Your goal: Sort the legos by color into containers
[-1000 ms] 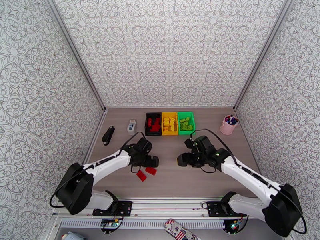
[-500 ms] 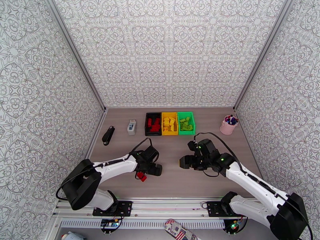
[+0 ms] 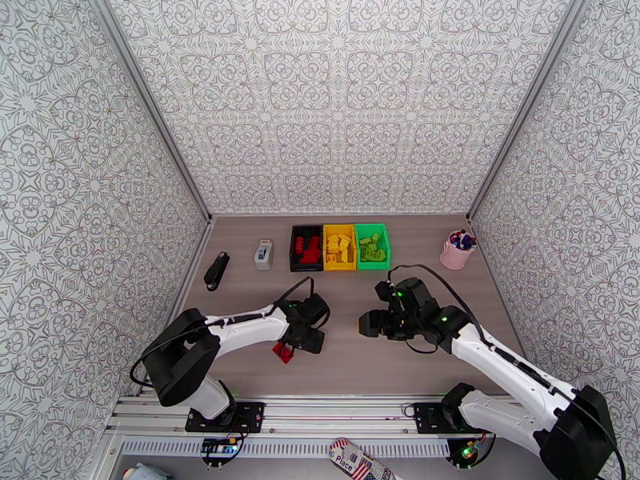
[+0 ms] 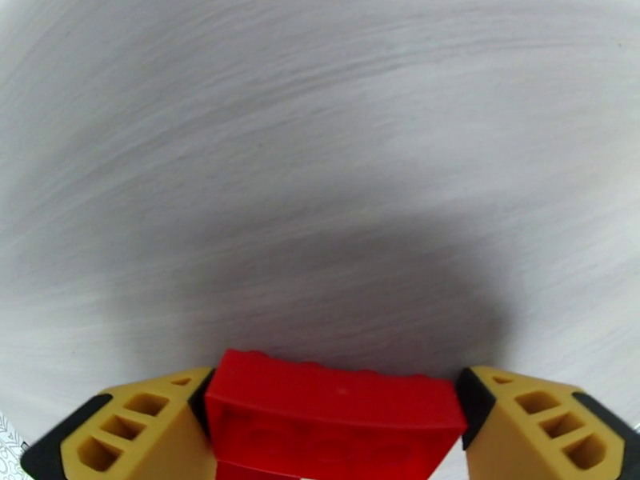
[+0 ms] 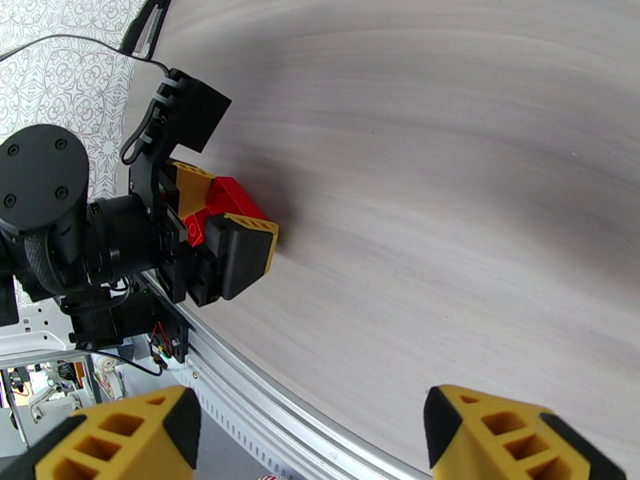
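Note:
A red lego (image 4: 336, 418) sits on the table between the yellow fingers of my left gripper (image 4: 332, 390), which touch both of its ends. In the right wrist view the same lego (image 5: 232, 195) shows between those fingers. A second red lego (image 3: 282, 351) lies just left of my left gripper (image 3: 306, 339). My right gripper (image 3: 368, 322) hovers open to the right, with nothing between its fingers (image 5: 120, 434). At the back stand the black container (image 3: 306, 248) with red legos, the yellow container (image 3: 339, 247) with yellow ones and the green container (image 3: 371, 246) with green ones.
A pink cup of pens (image 3: 457, 251) stands at the back right. A small white-and-blue box (image 3: 263, 254) and a black stapler-like object (image 3: 217, 270) lie at the back left. The metal rail (image 3: 336, 406) runs along the near edge.
My left gripper moved right and down over the two red legos and closed around one, hiding it from above. The right arm shifted slightly right, then stayed still.

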Controlling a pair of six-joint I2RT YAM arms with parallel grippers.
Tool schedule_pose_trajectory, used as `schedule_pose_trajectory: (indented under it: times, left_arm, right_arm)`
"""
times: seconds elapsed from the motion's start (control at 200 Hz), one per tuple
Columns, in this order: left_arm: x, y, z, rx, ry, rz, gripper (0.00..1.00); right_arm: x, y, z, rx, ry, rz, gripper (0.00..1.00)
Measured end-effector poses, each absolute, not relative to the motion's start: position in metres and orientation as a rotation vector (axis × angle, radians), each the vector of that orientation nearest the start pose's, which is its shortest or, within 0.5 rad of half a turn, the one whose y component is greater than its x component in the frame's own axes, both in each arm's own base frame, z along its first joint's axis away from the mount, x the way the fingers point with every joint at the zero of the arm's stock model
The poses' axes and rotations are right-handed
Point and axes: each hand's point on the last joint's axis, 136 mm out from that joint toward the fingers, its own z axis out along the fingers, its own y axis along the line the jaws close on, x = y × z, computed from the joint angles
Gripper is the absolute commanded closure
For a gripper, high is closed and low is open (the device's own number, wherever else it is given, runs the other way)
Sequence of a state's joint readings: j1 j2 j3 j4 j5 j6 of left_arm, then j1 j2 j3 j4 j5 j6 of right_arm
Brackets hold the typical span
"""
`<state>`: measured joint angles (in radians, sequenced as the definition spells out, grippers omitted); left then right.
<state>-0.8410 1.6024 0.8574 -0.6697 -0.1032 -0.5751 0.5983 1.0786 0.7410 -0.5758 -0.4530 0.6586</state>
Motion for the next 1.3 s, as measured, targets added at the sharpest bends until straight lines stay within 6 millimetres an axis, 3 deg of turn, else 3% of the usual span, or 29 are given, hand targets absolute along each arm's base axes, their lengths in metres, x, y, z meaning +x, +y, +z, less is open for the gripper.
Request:
schedule_pose_trajectory:
  times: [0.38, 0.56, 0.85, 1.091, 1.301]
  left_arm:
    - [0.210, -0.201, 0.018, 0.350, 2.934, -0.049, 0.36]
    - [0.234, -0.196, 0.035, 0.196, 2.911, -0.186, 0.37]
    - [0.318, -0.201, 0.095, -0.052, 2.730, -0.520, 0.37]
    - [0.410, -0.192, 0.139, -0.193, 2.597, -0.610, 0.36]
    - [0.491, -0.180, 0.162, -0.267, 2.517, -0.624, 0.09]
  right_arm:
    - [0.201, 0.229, 0.129, -0.125, 2.711, 1.035, 0.24]
    - [0.206, 0.248, 0.129, -0.156, 2.732, 1.066, 0.27]
    - [0.245, 0.309, 0.162, -0.263, 2.685, 1.143, 0.31]
    - [0.289, 0.347, 0.189, -0.318, 2.617, 1.163, 0.33]
    - [0.294, 0.347, 0.203, -0.336, 2.599, 1.150, 0.32]
